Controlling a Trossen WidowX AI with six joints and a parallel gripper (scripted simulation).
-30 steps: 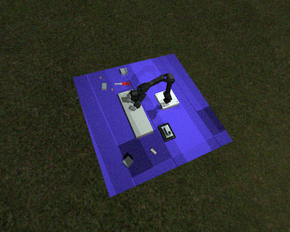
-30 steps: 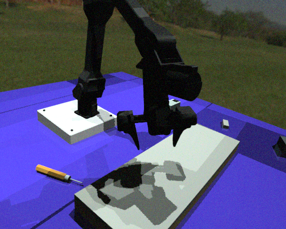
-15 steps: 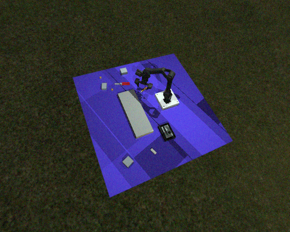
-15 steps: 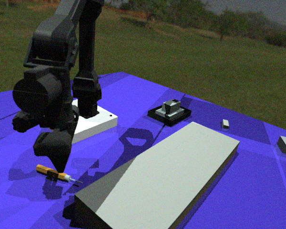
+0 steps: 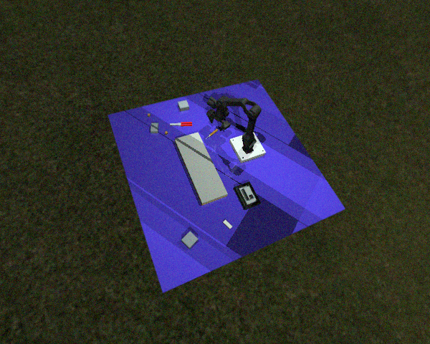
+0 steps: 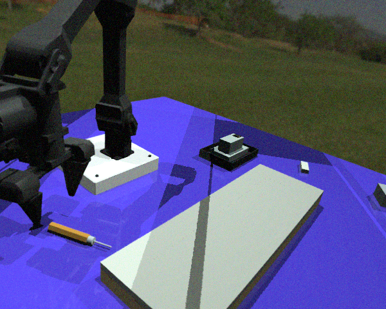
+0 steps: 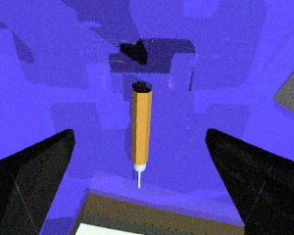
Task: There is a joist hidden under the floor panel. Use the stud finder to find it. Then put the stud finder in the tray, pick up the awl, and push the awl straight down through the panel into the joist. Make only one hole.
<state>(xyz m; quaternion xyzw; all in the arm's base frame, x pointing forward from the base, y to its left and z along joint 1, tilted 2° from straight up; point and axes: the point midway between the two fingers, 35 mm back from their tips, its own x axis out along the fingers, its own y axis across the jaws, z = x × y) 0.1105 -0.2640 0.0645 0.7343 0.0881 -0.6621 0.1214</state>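
The awl (image 5: 213,132) (image 6: 69,232) (image 7: 141,127) lies on the table with its orange handle toward the arm and its thin metal tip pointing at the near end of the panel. My gripper (image 6: 55,210) (image 7: 142,135) is wide open and empty above the awl, one finger on each side of the handle in the wrist view. The pale floor panel (image 5: 201,168) (image 6: 219,226) lies flat; no hole shows on it. The stud finder (image 5: 248,193) (image 6: 231,143) sits in the black tray (image 5: 257,202) (image 6: 230,165). The joist is hidden.
A red-handled tool (image 5: 185,124) lies beyond the panel's end. Grey blocks (image 5: 183,104) (image 5: 154,127) (image 5: 189,239) and small orange bits (image 5: 148,115) (image 5: 166,132) lie around. A small white block (image 5: 227,223) (image 6: 304,167) lies near the tray. The white arm base (image 5: 259,153) (image 6: 127,176) stands beside the panel.
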